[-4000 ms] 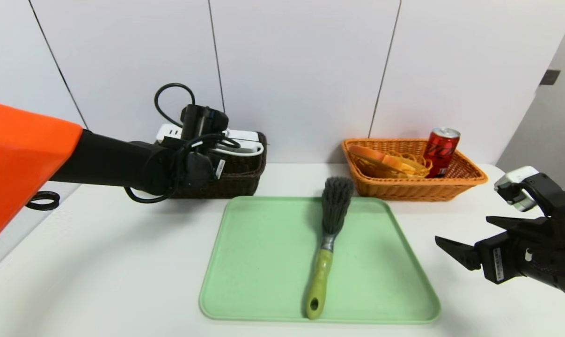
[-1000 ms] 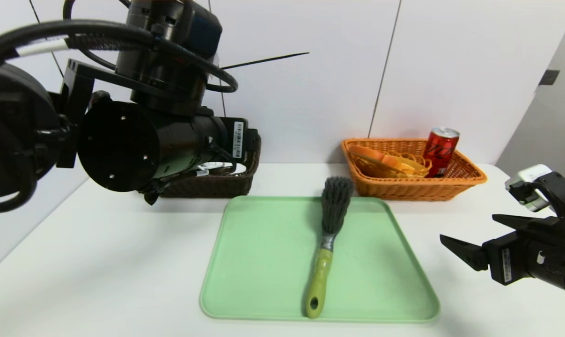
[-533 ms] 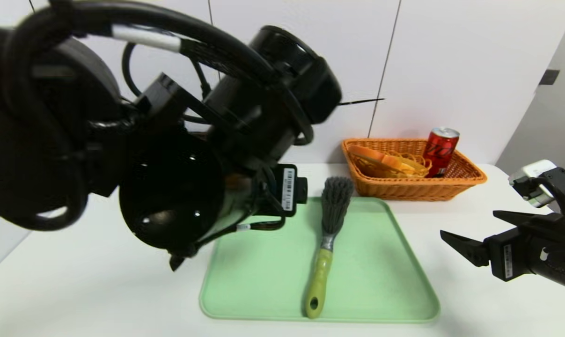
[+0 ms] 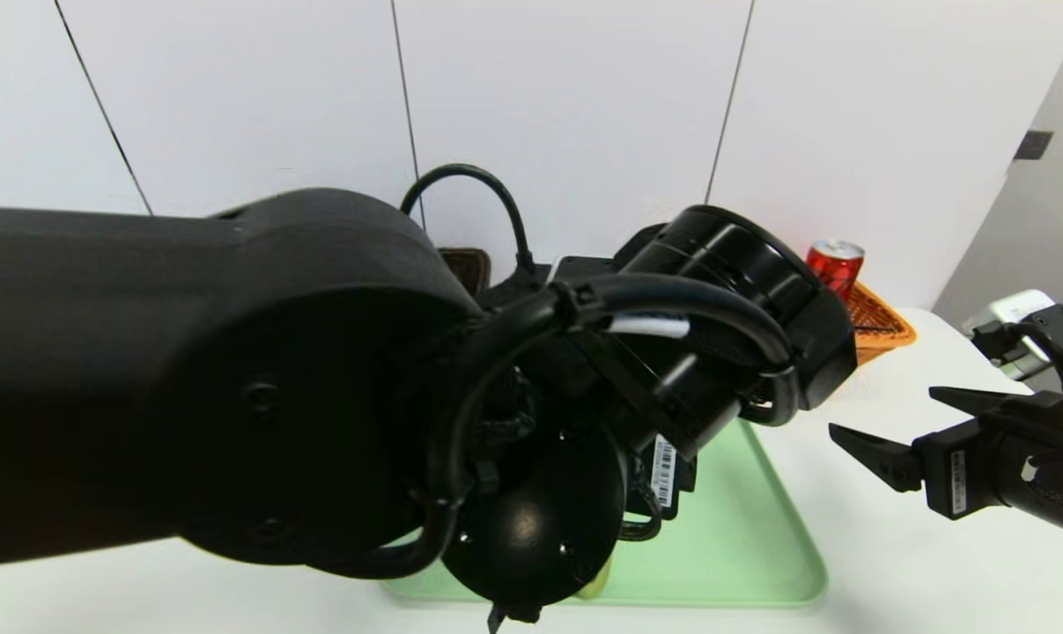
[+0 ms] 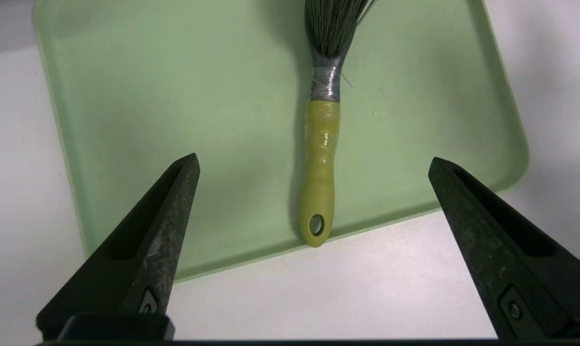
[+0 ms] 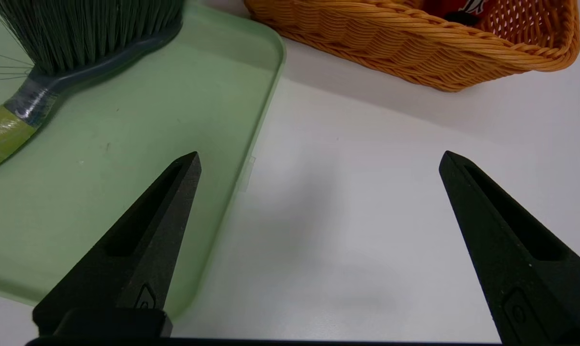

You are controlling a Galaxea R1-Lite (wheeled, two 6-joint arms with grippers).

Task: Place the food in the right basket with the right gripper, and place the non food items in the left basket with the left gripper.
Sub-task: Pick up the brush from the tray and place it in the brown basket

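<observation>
The black left arm (image 4: pixel 320 387) blocks the head view; its wrist view shows the left gripper (image 5: pixel 314 163), jaws spread, above the green-handled grey-bristled brush (image 5: pixel 321 144) on the pale green tray (image 5: pixel 126 96). The right gripper (image 4: pixel 914 418) hovers with jaws spread over the white counter (image 6: pixel 366 216).

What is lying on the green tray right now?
One brush with a yellow-green handle and grey bristles lies on the green tray. The left wrist view shows nothing else there, though the tray's far edge runs out of view.

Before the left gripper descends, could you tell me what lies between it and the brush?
Nothing: in the left wrist view the open left gripper frames the brush, with only bare tray around it.
</observation>
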